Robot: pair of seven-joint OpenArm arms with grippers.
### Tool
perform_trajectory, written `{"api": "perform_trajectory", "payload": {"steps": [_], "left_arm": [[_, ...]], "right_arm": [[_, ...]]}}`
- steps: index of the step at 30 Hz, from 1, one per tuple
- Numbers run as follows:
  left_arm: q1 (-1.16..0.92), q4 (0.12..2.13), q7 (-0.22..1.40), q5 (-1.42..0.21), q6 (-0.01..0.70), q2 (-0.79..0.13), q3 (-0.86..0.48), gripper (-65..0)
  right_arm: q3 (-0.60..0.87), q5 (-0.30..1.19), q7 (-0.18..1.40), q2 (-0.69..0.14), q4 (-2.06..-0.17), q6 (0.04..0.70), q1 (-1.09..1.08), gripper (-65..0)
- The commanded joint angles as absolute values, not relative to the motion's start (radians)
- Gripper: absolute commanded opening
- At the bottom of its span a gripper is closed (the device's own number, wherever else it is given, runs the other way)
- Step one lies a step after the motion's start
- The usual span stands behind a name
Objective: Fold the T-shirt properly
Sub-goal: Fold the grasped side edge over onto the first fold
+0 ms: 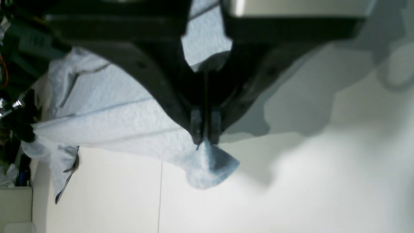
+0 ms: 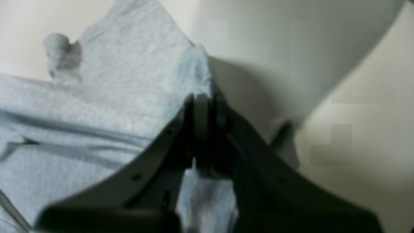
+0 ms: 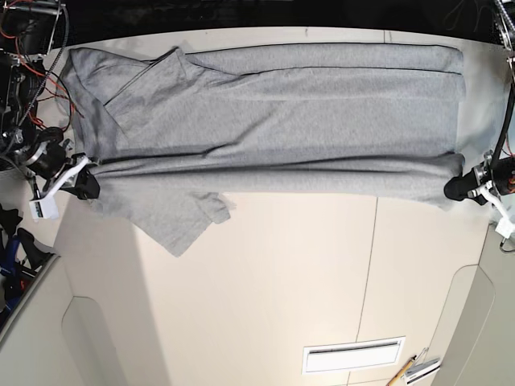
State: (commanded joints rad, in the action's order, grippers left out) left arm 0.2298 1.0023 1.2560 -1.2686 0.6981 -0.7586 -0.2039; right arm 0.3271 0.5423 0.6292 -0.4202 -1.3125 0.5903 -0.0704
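Note:
The light grey T-shirt (image 3: 282,104) lies stretched sideways across the far half of the white table, plain side up, with one sleeve (image 3: 181,221) hanging toward the near side. My left gripper (image 3: 460,190) is at the right end of the shirt. In the left wrist view my left gripper (image 1: 204,139) is shut on a corner of the shirt (image 1: 113,113). My right gripper (image 3: 87,183) is at the left end. In the right wrist view my right gripper (image 2: 203,98) is shut on a pinched fold of the shirt (image 2: 97,97).
The white table (image 3: 282,281) has seams and a curved cut-out edge on each near side. A white slotted plate (image 3: 354,355) and small tools (image 3: 418,370) lie at the near right. Cables and hardware (image 3: 28,48) stand at the far left.

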Motion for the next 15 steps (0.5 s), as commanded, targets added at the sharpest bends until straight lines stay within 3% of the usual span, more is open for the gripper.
{"api": "perform_trajectory", "payload": {"steps": [3, 4, 6, 7, 15], "left_arm": [[0.191, 1.002, 1.253, -1.276, 0.698, -0.759, -0.204, -65.0], [0.182, 1.002, 1.253, -1.277, 0.698, -0.756, -0.204, -65.0], [0.179, 1.002, 1.254, -1.275, 0.698, -0.748, -0.204, -65.0], [0.18, 1.002, 1.253, -1.277, 0.698, -0.744, -0.204, -65.0], [0.179, 1.002, 1.254, -1.275, 0.698, -0.74, -0.204, -65.0]], "right_arm": [[0.343, 0.543, 0.625, -0.412, -1.312, 0.582, -0.033, -65.0], [0.343, 0.543, 0.625, -0.412, -1.312, 0.582, -0.026, -57.8], [0.344, 0.567, 0.621, -0.413, -1.312, 0.58, -0.025, -33.8], [0.347, 0.584, 0.604, -0.413, -1.312, 0.58, -0.028, -26.9], [0.405, 0.561, 0.565, -0.334, -1.312, 0.58, -0.16, -25.1]]}}
